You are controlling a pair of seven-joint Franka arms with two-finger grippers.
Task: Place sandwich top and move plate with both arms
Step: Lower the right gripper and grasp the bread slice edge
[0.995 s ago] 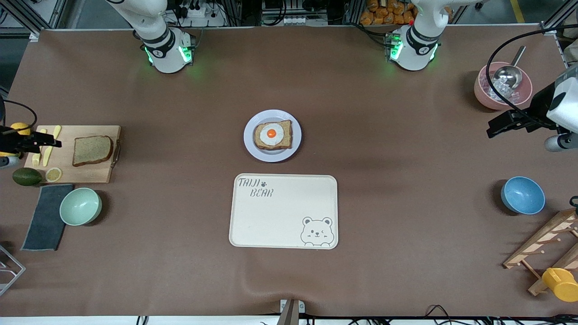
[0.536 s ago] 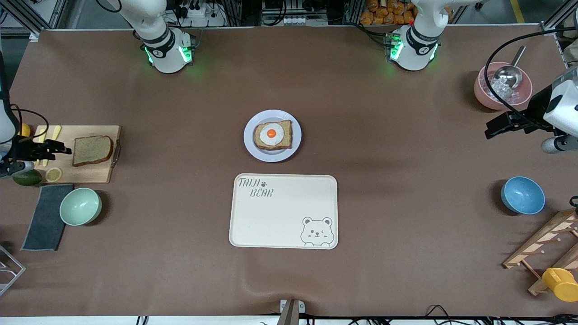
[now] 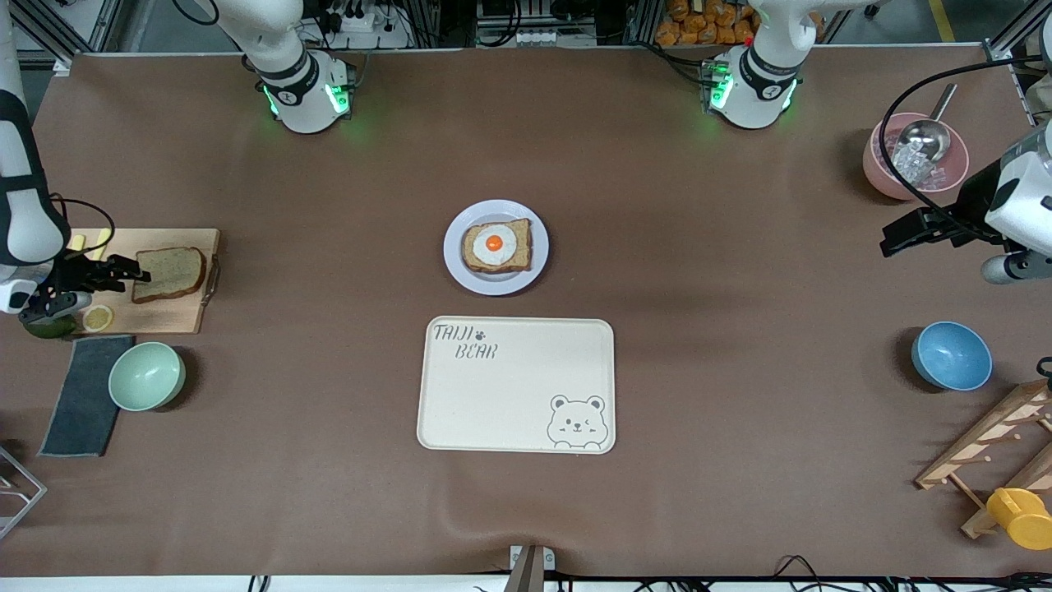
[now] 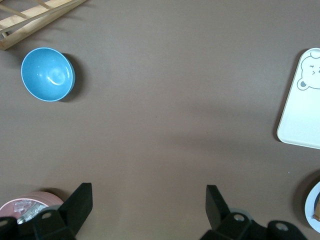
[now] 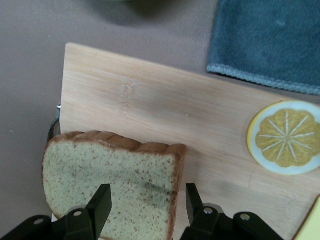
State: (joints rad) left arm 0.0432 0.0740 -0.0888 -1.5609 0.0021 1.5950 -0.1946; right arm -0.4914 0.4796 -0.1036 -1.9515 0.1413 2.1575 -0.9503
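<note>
Brown-covered table (image 3: 740, 427) carries a wooden cutting board (image 3: 177, 316) at the right arm's end; the plain light-brown bread slice, the sandwich top (image 3: 173, 274), lies flat on it, not yet lifted. Small round lavender-grey plate (image 3: 454, 247) sits mid-table bearing the egg-topped slice (image 3: 496, 245). Judged: nothing completed. Right tool (image 5: 145, 200), fingers apart, straddles the slice's edge. Left tool (image 4: 149, 200), spread wide and empty, waits over bare table.

Brown table (image 3: 329, 460) with plate (image 3: 457, 267), tray (image 3: 509, 427)
</note>
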